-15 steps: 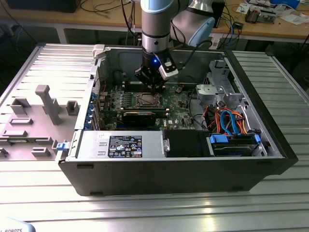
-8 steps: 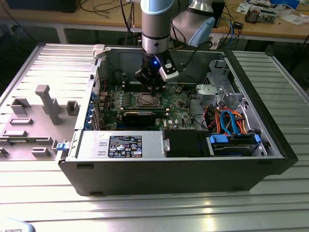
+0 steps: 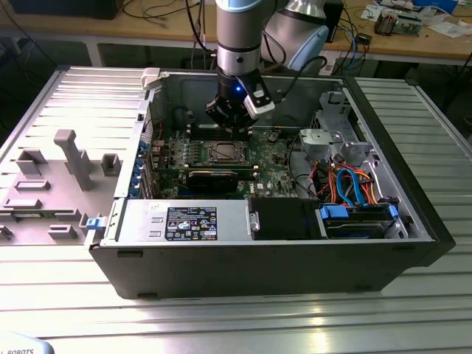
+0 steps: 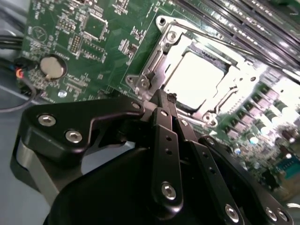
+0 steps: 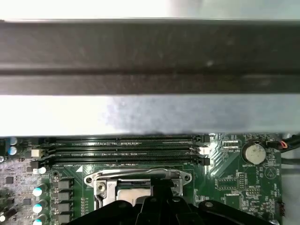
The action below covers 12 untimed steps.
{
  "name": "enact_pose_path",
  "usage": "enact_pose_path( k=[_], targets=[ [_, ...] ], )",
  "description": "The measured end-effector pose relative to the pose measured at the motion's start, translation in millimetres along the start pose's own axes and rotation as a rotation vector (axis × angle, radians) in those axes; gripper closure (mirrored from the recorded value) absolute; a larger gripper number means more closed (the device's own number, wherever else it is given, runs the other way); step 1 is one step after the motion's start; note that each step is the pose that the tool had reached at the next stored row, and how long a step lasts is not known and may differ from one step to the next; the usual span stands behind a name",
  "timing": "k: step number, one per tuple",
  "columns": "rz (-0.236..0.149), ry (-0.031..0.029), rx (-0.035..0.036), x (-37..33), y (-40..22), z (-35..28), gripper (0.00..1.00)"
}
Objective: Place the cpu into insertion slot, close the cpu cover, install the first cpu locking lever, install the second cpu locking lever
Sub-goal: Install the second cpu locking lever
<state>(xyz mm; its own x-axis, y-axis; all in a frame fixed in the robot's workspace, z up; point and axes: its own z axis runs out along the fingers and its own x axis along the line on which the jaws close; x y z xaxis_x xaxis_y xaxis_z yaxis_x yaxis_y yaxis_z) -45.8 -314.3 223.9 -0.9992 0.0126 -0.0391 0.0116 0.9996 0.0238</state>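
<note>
The cpu (image 4: 194, 79) already sits in the slot (image 4: 154, 75), with the cover (image 4: 225, 101) closed around it. My gripper (image 4: 164, 101) hovers just above the socket's edge, fingers pressed together, holding nothing. The locking levers look unfinished to me.

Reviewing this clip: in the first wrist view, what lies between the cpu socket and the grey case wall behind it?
In the first wrist view, long black memory slots lie side by side between the insertion slot and the grey case wall.
</note>
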Motion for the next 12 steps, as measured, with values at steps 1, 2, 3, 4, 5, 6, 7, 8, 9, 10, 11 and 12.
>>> enact_pose_path(
  k=[1,2,3,4,5,6,7,8,9,10,11,12],
  targets=[
    [0.0,0.0,0.0,-0.1,0.0,-2.0,0.89],
    [0.0,-0.0001,-0.0001,-0.1,-0.1,-2.2,0.89],
    [0.0,0.0,-0.0002,-0.2,-0.5,-2.2,0.89],
    [0.0,0.0,-0.0001,-0.2,-1.2,-2.3,0.89],
    [0.0,0.0001,0.0,-0.2,-2.0,-2.4,0.89],
    [0.0,0.0,0.0,-0.1,-2.9,-2.3,0.89],
    [0.0,-0.0001,-0.0001,-0.2,-4.1,-2.3,0.89],
    [0.0,0.0001,0.0,-0.2,-5.5,-2.3,0.89],
    [0.0,0.0001,0.0,-0.2,-7.0,-2.1,0.89],
    [0.0,0.0,0.0,-0.2,-8.9,-2.0,0.89],
    [0.0,0.0001,0.0,-0.2,-11.3,-1.9,0.89],
    [0.0,0.0001,0.0,-0.2,-13.7,-1.9,0.89]
  ],
)
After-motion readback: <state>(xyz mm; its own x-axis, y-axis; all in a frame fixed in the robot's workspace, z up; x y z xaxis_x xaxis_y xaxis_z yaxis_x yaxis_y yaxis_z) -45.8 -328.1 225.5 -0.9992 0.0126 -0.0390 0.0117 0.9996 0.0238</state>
